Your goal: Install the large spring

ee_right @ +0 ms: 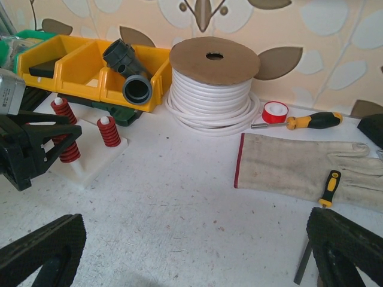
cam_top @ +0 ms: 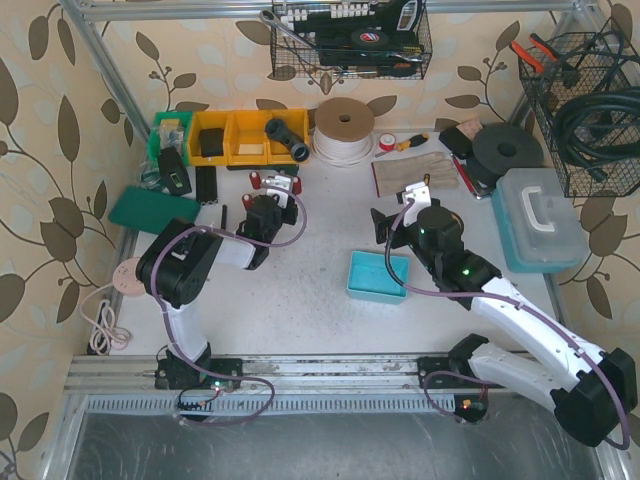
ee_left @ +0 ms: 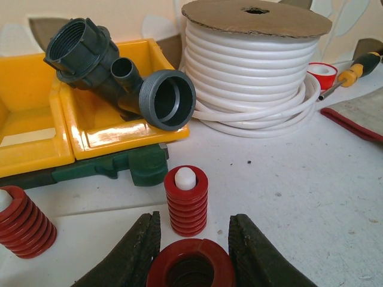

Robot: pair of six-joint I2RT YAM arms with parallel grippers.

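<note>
Top view first: the left gripper (cam_top: 268,200) is parked right at the near edge of the white base (cam_top: 290,186). The right gripper (cam_top: 382,225) sits well off to the right of the base, so the left arm is clearly the nearer one for this job. I can't really pick out what's between its fingers from up here.

The left wrist view clears that up. The two fingers (ee_left: 134,254) are closed in on the large spring (ee_left: 190,266), one on each side, touching its coils. You're looking into its open top ring, so its long axis runs roughly upright, tipped a bit toward the camera. It sits at the near side of the base. Further in on the base, a smaller spring (ee_left: 187,200) stands on a white peg (ee_left: 185,177), and another red spring (ee_left: 24,222) is at the base's left end. The big one's bore is too dark to tell if it's seated on anything.

In the right wrist view, that arm's own fingers (ee_right: 42,251) are spread wide with nothing between them, facing the base from well away. From here the held spring looks upright at the base, on the side toward the left gripper.

My read: the next move hinges on keeping that axis vertical and lined up over its post, then pressing straight down.
</note>
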